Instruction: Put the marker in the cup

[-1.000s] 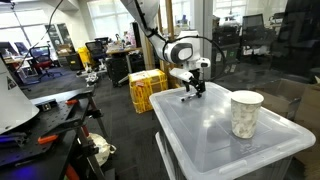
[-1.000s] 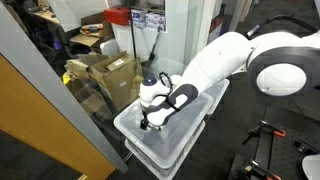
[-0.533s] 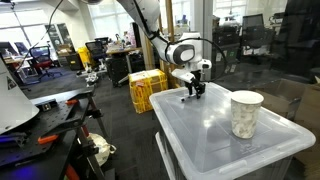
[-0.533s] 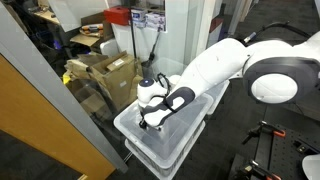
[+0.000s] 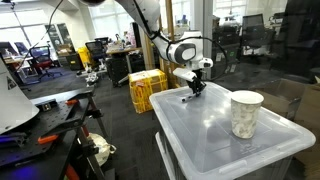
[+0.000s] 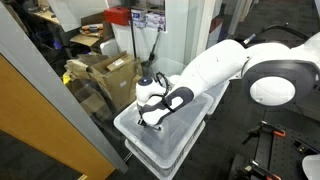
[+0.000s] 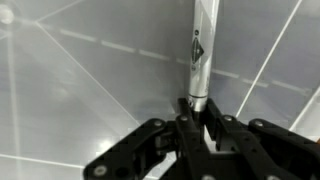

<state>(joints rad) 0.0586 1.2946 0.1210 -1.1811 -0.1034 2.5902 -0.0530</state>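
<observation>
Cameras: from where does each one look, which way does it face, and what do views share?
Exterior view, low: faces across the bin lid past the cup; arm and gripper show.
Exterior view, high: faces down onto the bin lid; arm fills the right.
Wrist view: faces the bin lid; gripper holds the marker.
All share gripper and bin lid.

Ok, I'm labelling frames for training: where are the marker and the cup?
marker (image 7: pixel 197 55): wrist view, middle of the barrel.
cup (image 5: pixel 247 117): in an exterior view, mottled side wall.
</observation>
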